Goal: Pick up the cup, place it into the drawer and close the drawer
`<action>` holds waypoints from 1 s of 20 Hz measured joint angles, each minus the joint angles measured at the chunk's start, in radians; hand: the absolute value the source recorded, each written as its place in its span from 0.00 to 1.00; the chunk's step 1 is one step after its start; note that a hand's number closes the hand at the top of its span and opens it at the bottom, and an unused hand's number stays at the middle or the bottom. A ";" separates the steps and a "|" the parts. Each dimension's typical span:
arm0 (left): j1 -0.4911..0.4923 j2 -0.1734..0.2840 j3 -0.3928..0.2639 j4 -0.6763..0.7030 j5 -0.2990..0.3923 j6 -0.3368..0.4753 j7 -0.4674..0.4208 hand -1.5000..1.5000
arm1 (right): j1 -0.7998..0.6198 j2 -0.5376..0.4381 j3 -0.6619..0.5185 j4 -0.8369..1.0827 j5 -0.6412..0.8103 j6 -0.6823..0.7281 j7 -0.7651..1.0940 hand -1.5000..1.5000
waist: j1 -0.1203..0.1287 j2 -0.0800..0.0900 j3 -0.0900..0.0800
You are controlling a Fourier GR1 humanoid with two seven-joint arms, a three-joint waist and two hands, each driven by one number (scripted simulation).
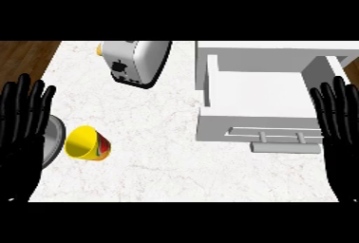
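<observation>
drawer (256,95) open, nothing inside | cup (87,144) on counter (175,166) | both hands' fingers straight, holding nothing

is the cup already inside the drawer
No, the yellow cup stands upright on the counter near the left hand, well apart from the open white drawer.

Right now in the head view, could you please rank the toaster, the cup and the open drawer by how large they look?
1. Open drawer, clearly largest.
2. Toaster, cut by the top edge, so its full extent is unsure.
3. Cup, smallest.
</observation>
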 measured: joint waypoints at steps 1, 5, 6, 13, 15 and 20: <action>0.003 0.008 0.010 0.012 0.017 -0.018 -0.011 0.00 | -0.007 0.001 -0.001 -0.001 -0.001 -0.001 0.007 0.00 | -0.005 -0.002 -0.002; 0.015 0.104 0.068 0.029 0.198 -0.197 -0.036 0.00 | -0.004 -0.001 -0.010 0.003 -0.009 0.005 -0.011 0.00 | -0.013 -0.009 -0.007; 0.011 0.136 0.084 0.040 0.251 -0.253 -0.043 0.00 | -0.012 -0.002 -0.015 0.005 -0.010 0.003 -0.012 0.00 | -0.014 -0.009 -0.008; 0.034 0.259 0.209 0.256 0.614 -0.461 0.054 0.00 | -0.040 -0.044 0.002 0.048 -0.058 0.069 0.097 0.00 | -0.018 -0.008 -0.010; 0.016 0.288 0.240 0.343 0.653 -0.520 0.048 0.00 | -0.073 -0.053 -0.011 0.087 -0.071 0.082 0.100 0.00 | -0.020 -0.008 -0.010; -0.041 0.299 0.259 0.537 0.586 -0.602 0.001 0.00 | -0.133 -0.063 -0.034 0.151 -0.085 0.097 0.107 0.00 | -0.025 -0.009 -0.009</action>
